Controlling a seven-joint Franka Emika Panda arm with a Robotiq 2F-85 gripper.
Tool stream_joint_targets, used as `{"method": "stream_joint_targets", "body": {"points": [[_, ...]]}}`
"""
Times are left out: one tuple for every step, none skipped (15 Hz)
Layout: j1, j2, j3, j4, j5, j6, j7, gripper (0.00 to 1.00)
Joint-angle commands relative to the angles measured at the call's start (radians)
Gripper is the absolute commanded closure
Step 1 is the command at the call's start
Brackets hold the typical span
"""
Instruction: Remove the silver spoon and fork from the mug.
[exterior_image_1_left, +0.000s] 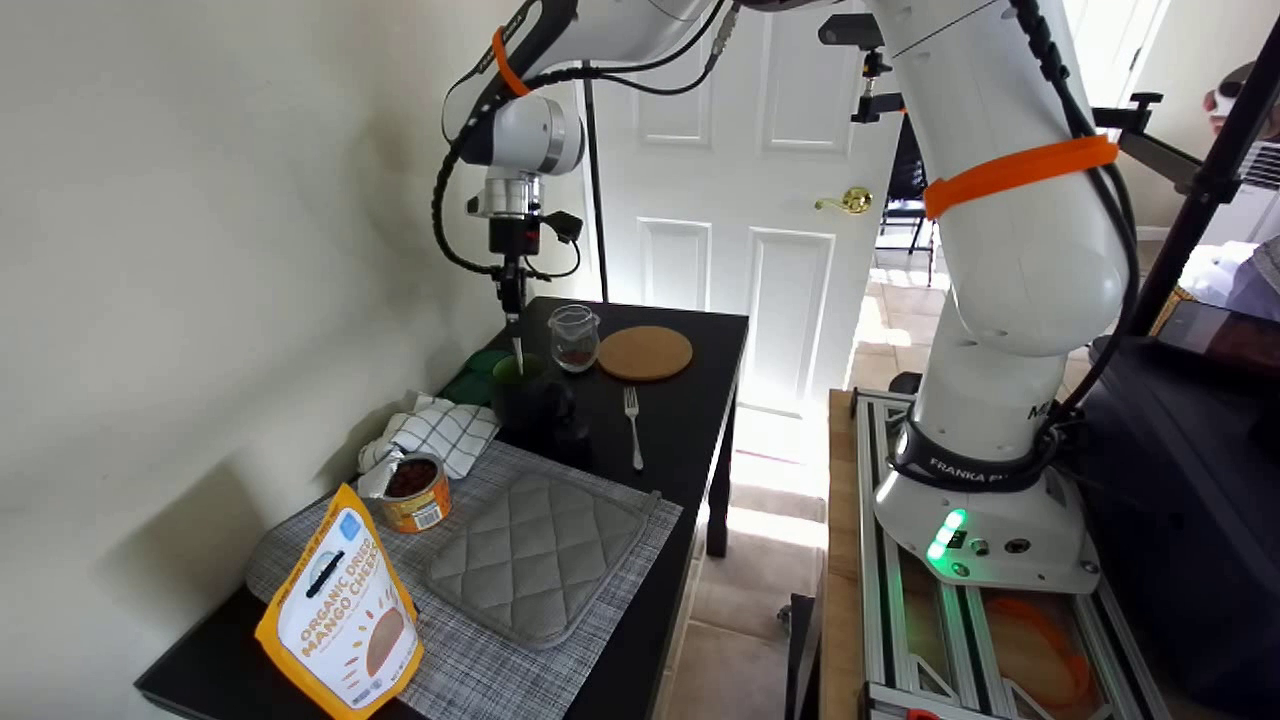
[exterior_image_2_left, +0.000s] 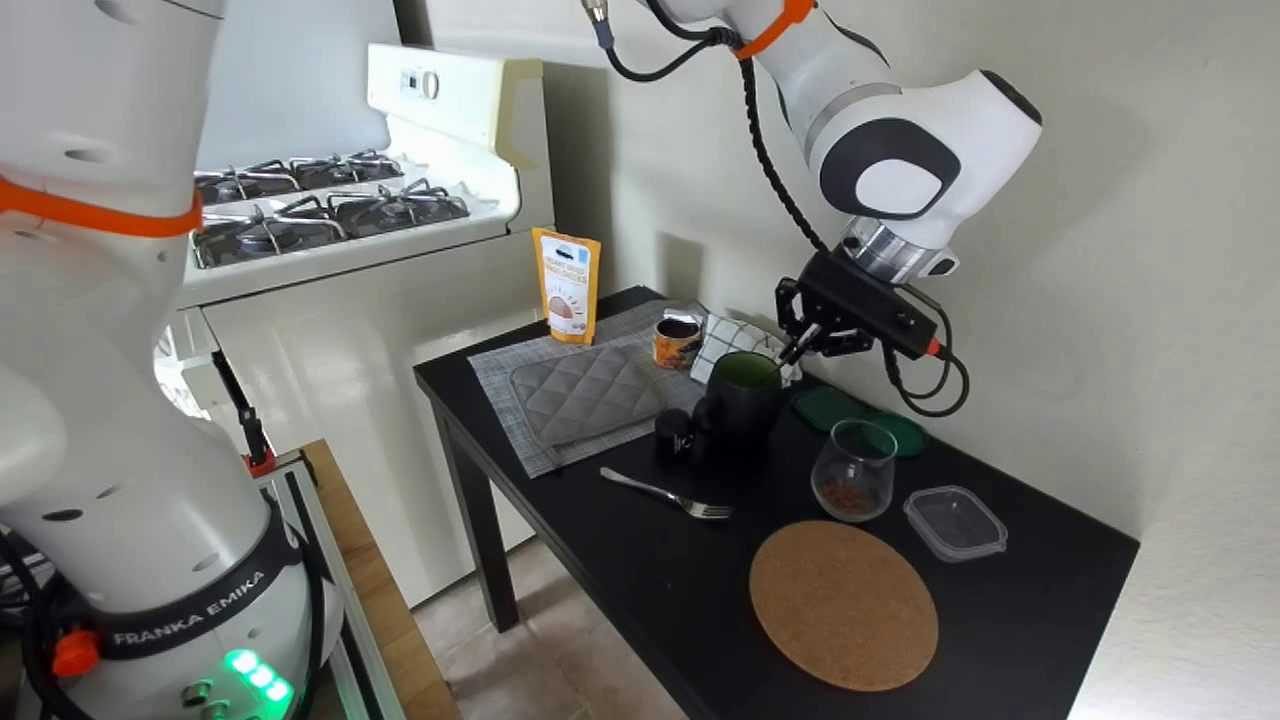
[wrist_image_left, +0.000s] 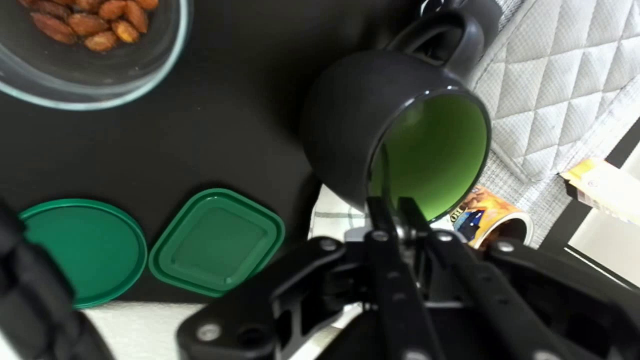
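Mug (exterior_image_2_left: 745, 410): held the probable spoon (exterior_image_1_left: 518, 355), lower end hidden; gripper (wrist_image_left: 394, 205): pinched its handle, presumably for lifting clear; fork (exterior_image_1_left: 634, 430): lay on the table (exterior_image_2_left: 1020, 620), removal apparently done

A home kitchen. In an exterior view a white gas stove (exterior_image_2_left: 380, 330) topped with metal burner grates (exterior_image_2_left: 397, 208) stands near a black tabletop (exterior_image_2_left: 690, 570) that carries a quilted potholder (exterior_image_2_left: 590, 390), a checked dish towel (exterior_image_2_left: 728, 335) and a pouch (exterior_image_2_left: 567, 290) labelled dried mango. A white paneled door (exterior_image_1_left: 740, 180) with a brass lever handle (exterior_image_1_left: 852, 201) and a tiled floor (exterior_image_1_left: 745, 600) look domestic.
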Motion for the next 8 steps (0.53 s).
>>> {"method": "stream_joint_targets", "body": {"points": [[-0.012, 0.013, 0.008, 0.041, -0.075, -0.063, 0.086, 1.00], [-0.012, 0.008, 0.010, 0.042, -0.087, -0.071, 0.096, 0.98], [-0.012, 0.003, 0.010, 0.044, -0.100, -0.077, 0.107, 0.98], [-0.010, -0.011, 0.013, 0.036, -0.111, -0.077, 0.108, 0.98], [-0.008, -0.036, 0.014, 0.021, -0.122, -0.068, 0.103, 0.98], [-0.003, -0.058, 0.011, 0.007, -0.140, -0.059, 0.110, 0.98], [0.004, -0.091, 0.006, -0.017, -0.160, -0.043, 0.119, 0.98], [0.006, -0.119, 0.004, -0.034, -0.177, -0.032, 0.118, 0.98]]}}
